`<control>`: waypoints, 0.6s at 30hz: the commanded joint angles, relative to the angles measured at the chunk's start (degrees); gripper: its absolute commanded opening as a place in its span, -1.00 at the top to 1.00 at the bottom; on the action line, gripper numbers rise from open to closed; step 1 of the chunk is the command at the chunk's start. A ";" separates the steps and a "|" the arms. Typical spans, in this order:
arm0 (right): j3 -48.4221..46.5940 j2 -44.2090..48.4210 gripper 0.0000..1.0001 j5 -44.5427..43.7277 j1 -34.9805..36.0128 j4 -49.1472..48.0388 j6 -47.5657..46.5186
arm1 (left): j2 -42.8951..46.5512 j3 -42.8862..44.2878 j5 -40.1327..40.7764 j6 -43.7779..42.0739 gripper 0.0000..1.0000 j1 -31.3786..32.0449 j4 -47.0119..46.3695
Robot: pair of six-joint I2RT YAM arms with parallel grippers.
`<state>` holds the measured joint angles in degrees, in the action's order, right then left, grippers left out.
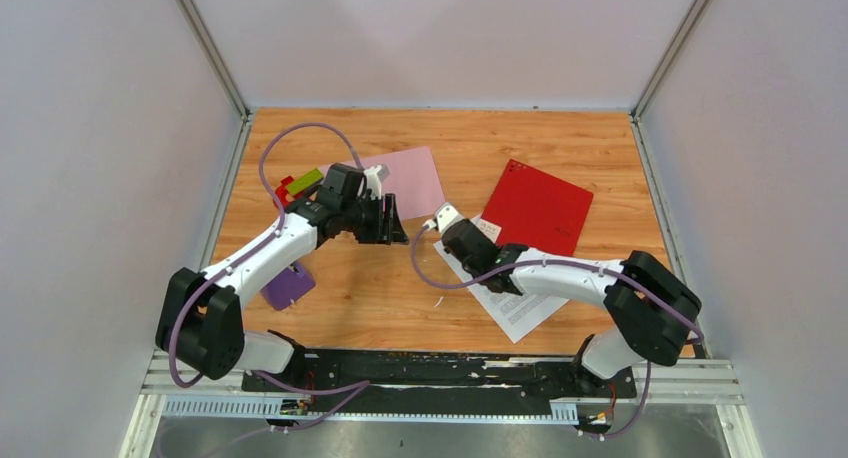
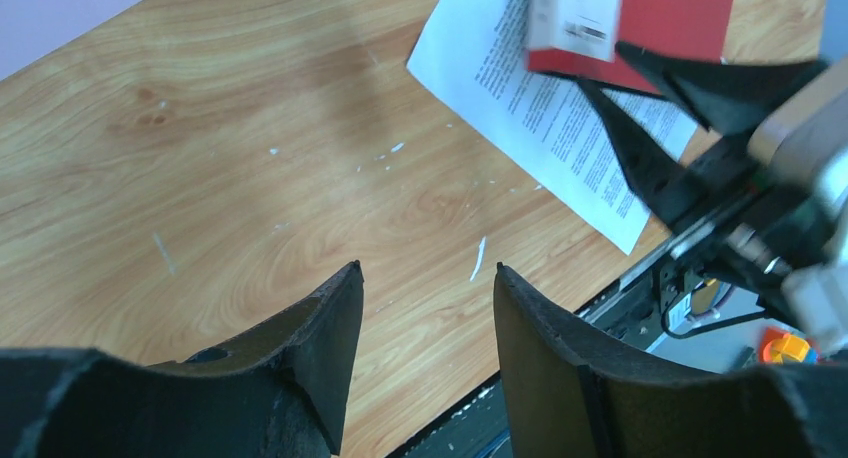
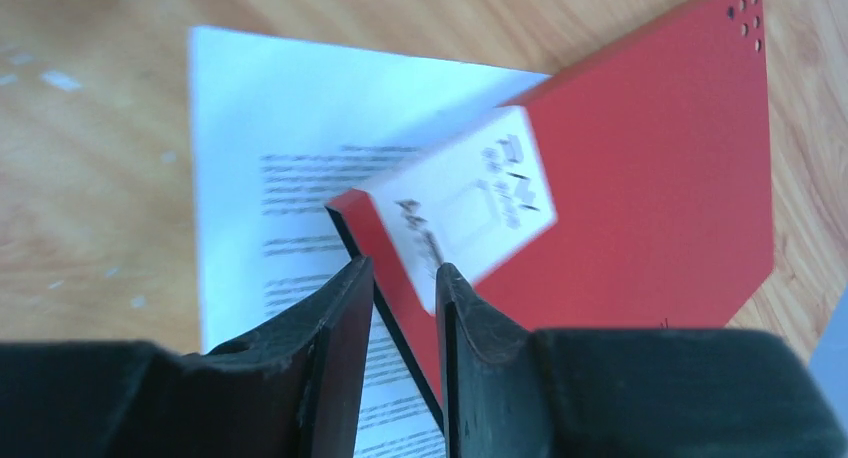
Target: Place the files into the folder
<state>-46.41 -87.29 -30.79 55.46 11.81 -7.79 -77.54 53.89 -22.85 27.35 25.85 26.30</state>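
Sheets of thin white paper, printed with fine black text, lie flat on the grainy wooden table towards its front right, one end partly under a corner of the folder. The folder is smooth, stiff and red, roughly square, with a white label at that corner and a cluster of small holes at another. The right gripper has its two black, rough-edged fingers drawn close together, pinching the folder's labelled edge between them. The left gripper hangs over bare wood flecked with white specks, its curved fingers spread apart and holding nothing. A pale pink sheet lies flat farther back on the table
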 commanded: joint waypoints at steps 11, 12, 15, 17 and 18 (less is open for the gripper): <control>-5.78 1.72 0.34 16.54 -15.57 -1.56 3.95 | -11.57 0.40 2.20 3.63 -0.16 6.61 -17.51; -5.88 2.09 0.34 18.62 -15.71 -0.52 6.38 | -12.87 0.16 2.07 4.30 -0.16 6.61 -19.58; -4.03 3.87 0.37 23.48 -15.81 0.37 14.66 | -16.49 0.39 2.42 5.36 -0.16 6.62 -24.41; -1.60 6.06 0.37 25.86 -15.92 -0.58 19.12 | -18.68 0.74 2.72 5.58 -0.15 6.62 -25.96; -0.45 6.94 0.38 26.75 -15.91 -0.85 20.74 | -19.49 0.95 2.60 5.68 -0.15 6.71 -26.07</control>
<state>-49.52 -84.97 -11.44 39.66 10.66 1.83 -94.80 53.87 -21.32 31.59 32.60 7.51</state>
